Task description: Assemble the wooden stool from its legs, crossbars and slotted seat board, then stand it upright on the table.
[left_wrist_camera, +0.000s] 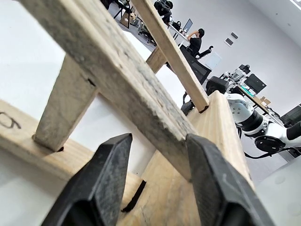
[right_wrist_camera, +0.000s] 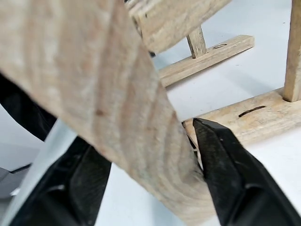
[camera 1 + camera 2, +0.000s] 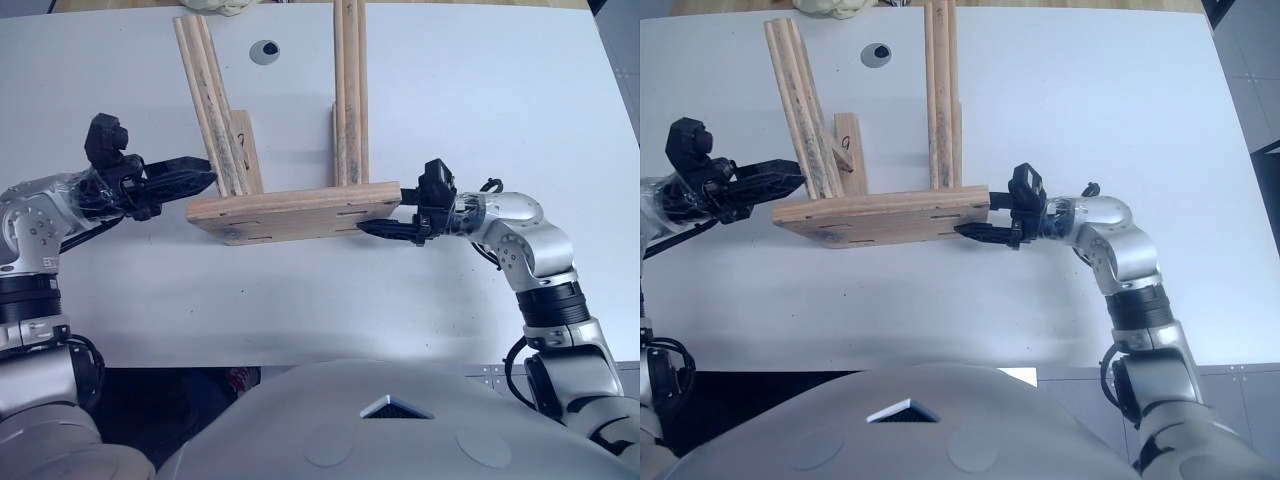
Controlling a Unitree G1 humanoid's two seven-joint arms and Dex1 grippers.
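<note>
1. Left gripper (image 3: 208,177): positioned at the left end of the stool, at the base of the left leg pair (image 3: 208,100). Its fingers (image 1: 101,181) stand apart and straddle one wooden rail. A gap shows on one side, so no clamp is made
2. Stool position: the assembled frame lies on its side on the white table (image 3: 470,110). The left leg pair and the right leg pair (image 3: 348,100) point away from the robot. A short marked bar (image 3: 245,150) lies just beside the left pair, with its near end at the board
3. Seat board (image 3: 300,212): stands on its long edge, nearest the robot, between the two grippers. Slots show in its face, and the legs enter it
4. Right gripper (image 3: 378,228): placed at the lower corner of the seat board's right end. The wrist view shows one finger on each face of the board with no gap visible, so it is judged to be clamped on the board
5. Handling: judged to be rigid, fairly light, dry timber with a rough surface, so slip is unlikely. The slotted joints look like push fits and may pull loose if the legs are levered
6. Recommended hold: take the seat board by both ends, or each leg close to the board. Rotate the whole frame as one unit until the legs point down
</note>
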